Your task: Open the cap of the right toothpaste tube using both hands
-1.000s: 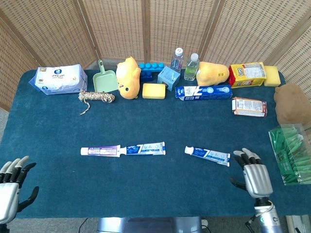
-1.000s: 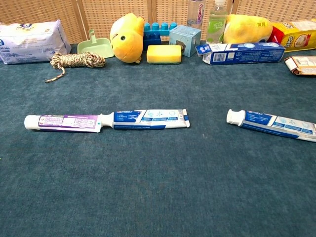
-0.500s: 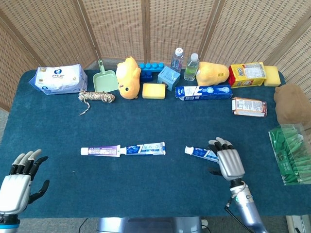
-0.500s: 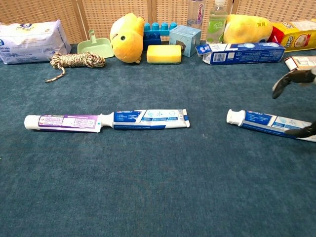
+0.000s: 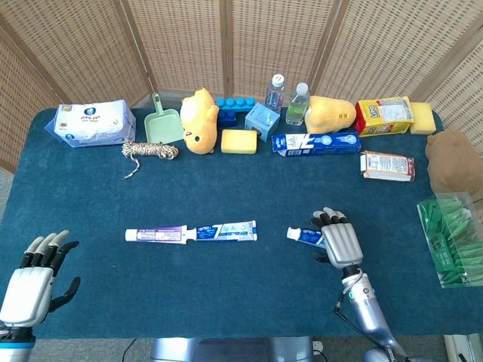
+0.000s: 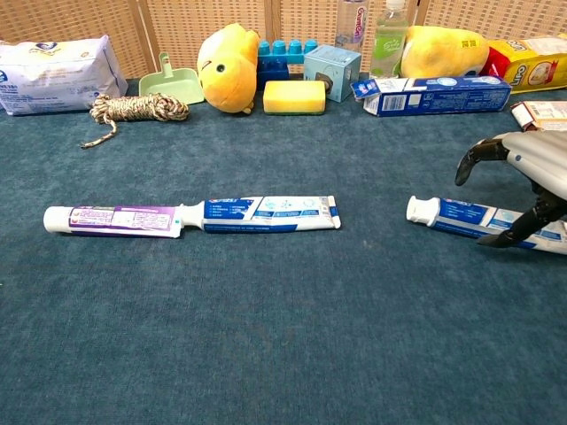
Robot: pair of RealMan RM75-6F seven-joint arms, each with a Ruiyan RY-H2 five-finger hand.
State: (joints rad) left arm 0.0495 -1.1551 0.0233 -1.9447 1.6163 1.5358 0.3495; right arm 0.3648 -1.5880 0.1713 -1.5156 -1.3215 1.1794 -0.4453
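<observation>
— Where does the right hand (image 5: 341, 241) sit?

— Lower right of centre in the head view, palm down over the body of the right toothpaste tube (image 5: 309, 236), fingers pointing up the frame. The tube lies flat on the blue desk (image 5: 226, 294), its white cap (image 5: 293, 233) poking out at the hand's left edge.

— Is it holding the tube?

— Not as far as the frames show. In the chest view the right hand (image 6: 523, 181) arches above the tube (image 6: 478, 219); its dark fingers (image 6: 467, 160) curl down but spread, one tip reaching down beside the tube's near edge. The cap (image 6: 423, 210) there is bare and still on.

— And the left hand?

— Only the head view has it: the left hand (image 5: 30, 279) hovers over the desk's front left corner, fingers apart and raised, holding nothing.

— Anything else differing between views?

— The head view takes in the far right side: a clear box of green packets (image 5: 453, 237) and a brown plush (image 5: 454, 160). Both views show two other tubes (image 5: 191, 234) lying end to end left of centre.
</observation>
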